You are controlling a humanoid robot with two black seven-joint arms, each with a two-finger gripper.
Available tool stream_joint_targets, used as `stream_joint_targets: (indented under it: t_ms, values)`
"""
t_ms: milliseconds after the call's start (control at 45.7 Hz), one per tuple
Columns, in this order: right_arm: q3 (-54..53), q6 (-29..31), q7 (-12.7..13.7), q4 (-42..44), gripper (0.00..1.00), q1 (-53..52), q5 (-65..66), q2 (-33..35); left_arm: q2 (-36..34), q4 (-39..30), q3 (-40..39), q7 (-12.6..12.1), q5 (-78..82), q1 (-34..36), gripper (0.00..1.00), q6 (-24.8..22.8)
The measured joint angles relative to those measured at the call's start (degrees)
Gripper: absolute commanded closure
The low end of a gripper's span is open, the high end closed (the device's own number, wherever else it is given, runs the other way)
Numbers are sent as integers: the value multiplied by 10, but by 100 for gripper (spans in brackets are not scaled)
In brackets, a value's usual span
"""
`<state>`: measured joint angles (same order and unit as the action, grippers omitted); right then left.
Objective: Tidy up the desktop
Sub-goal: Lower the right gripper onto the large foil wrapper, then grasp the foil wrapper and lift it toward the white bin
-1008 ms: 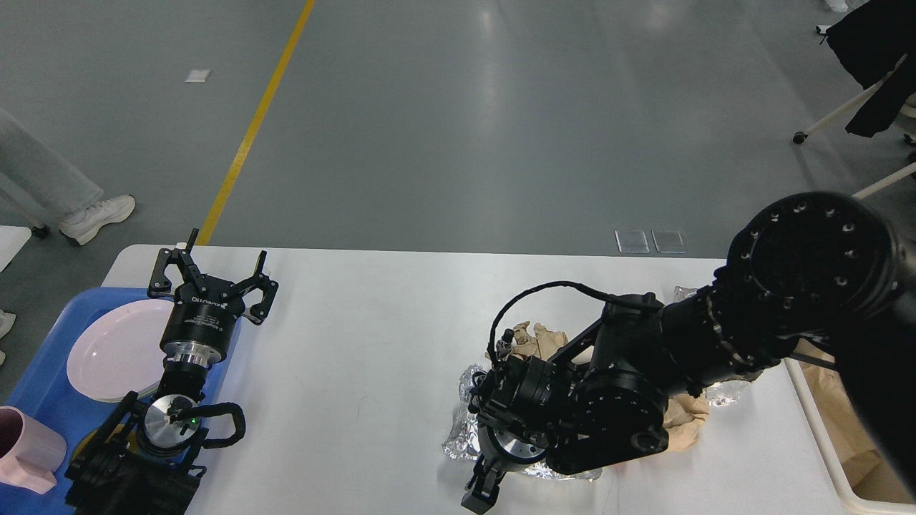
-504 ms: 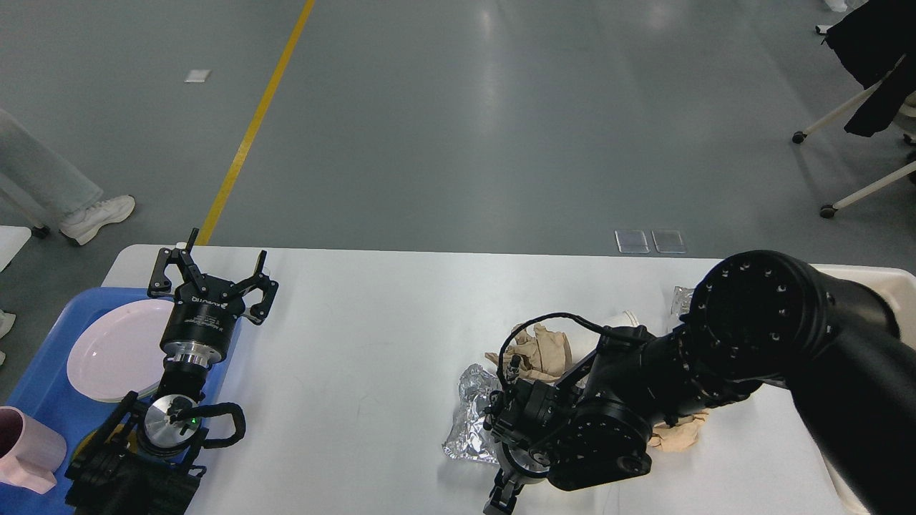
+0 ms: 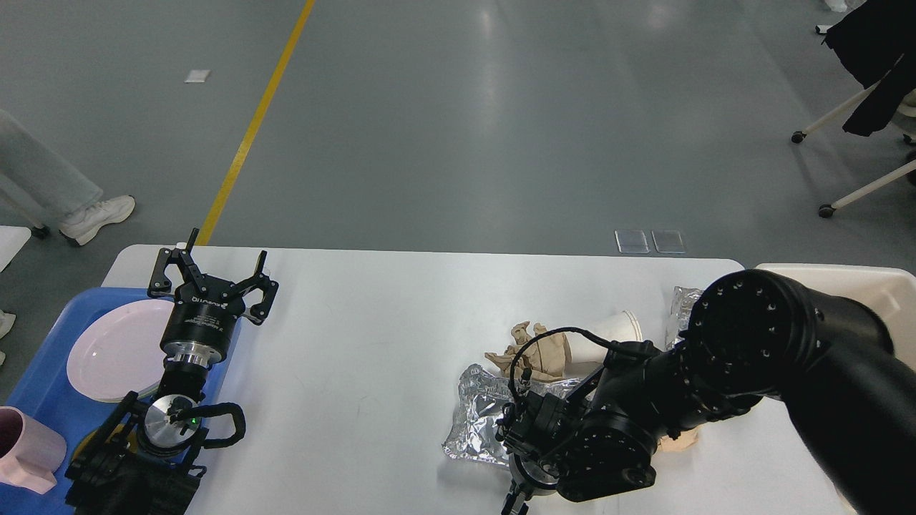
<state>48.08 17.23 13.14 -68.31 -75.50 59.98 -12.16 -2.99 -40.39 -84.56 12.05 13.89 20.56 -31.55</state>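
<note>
Filling the lower half of the frame, the desktop [image 3: 372,315] carries litter at lower right: one paper cup [image 3: 610,333] on its side, two brown paper wads [image 3: 538,350], two foil pieces [image 3: 478,415], likely awaiting the cream bin [image 3: 844,275]. Right gripper [image 3: 517,503] dips off-frame, state untellable. Left gripper [image 3: 212,277], fingers spread wide and empty, idles over one blue tray [image 3: 43,386] holding one plate [image 3: 114,347] and one pink cup [image 3: 25,447].

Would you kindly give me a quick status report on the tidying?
Left gripper open, empty. Right gripper low at the frame edge, jaws unclear. Desktop littered: foil, crumpled paper, paper cup.
</note>
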Motion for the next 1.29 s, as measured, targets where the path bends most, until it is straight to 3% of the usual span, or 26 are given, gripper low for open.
stream_joint_targets:
  t_ms: [745,1008,1292]
  values:
    - [-2,-5,1,0,100,-34,-146,-3,0,0,0,0,0,0,4,0]
    - [-6,36,0,-25,100,-151,-337,14,0,0,0,0,0,0,4,0]
    - [4,98,0,-105,100,-329,-457,92,-1,0,0,0,0,0,4,0]
